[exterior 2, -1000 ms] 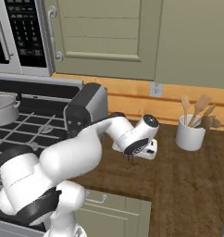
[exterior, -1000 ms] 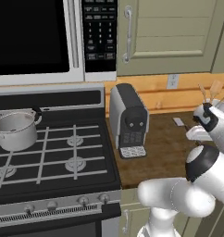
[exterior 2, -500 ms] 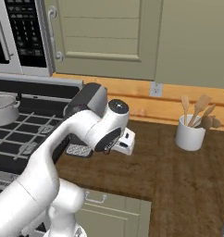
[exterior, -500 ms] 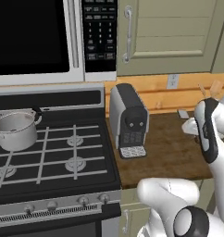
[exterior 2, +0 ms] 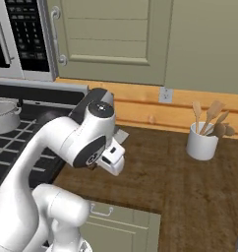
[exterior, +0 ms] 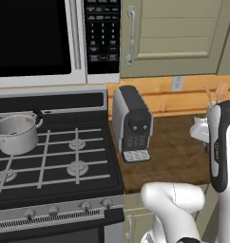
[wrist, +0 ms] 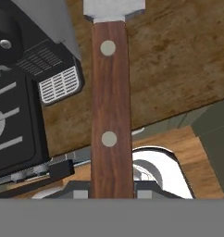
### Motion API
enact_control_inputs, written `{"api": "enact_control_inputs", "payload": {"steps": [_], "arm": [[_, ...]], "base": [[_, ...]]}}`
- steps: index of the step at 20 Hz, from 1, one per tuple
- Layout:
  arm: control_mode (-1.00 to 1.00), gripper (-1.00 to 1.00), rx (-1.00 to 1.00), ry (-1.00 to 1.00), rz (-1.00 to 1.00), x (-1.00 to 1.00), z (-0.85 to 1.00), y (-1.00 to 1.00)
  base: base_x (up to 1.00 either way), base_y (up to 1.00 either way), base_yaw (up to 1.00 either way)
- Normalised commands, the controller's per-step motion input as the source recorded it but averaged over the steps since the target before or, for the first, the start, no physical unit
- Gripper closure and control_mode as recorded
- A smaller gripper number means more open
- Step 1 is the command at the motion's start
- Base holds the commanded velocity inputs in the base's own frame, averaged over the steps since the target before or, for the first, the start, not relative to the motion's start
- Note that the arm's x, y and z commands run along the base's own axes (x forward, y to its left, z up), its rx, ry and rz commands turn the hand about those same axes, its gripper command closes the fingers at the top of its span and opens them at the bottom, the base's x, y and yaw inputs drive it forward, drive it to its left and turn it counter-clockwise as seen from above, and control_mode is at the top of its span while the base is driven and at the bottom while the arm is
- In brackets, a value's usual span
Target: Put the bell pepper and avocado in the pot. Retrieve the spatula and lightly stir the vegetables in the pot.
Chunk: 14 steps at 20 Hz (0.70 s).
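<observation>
Black gas stove (exterior: 60,156) on the left, dark wooden table (exterior 2: 180,187) to its right, a black and silver coffee machine (exterior: 132,123) between them. The small shiny steel pot with black side handles (exterior: 16,133) sits on the stove's back-left burner, well apart from the arm. The hand (wrist: 112,192) is clamped narrow on the spatula with a reddish-brown riveted handle and pale grey blade (wrist: 112,106), carried above the table's edge. Best to swing across level, clear the machine, then lower the blade gently into the pot.

Arm: swung from beside the utensil crock (exterior 2: 202,141) leftward to the coffee machine (exterior: 132,123).
Gripper: carried away from the crock, now above the surface (exterior 2: 190,187) edge.
Spatula (wrist: 112,111): carried along in the gripper, handle clamped.
</observation>
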Motion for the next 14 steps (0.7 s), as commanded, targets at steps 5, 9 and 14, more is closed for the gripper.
{"api": "enact_control_inputs", "payload": {"steps": [5, 9, 14], "arm": [[1.00, 1.00, 0.00, 0.04, -0.05, -0.21, 0.07, 0.13], [1.00, 1.00, 0.00, 0.00, 0.00, 0.00, 0.00, 0.00], [1.00, 1.00, 0.00, 0.00, 0.00, 0.00, 0.00, 0.00]], "base": [[-0.36, 0.13, -0.02], [-1.00, 0.84, -0.01], [-0.34, 1.00, 0.00]]}}
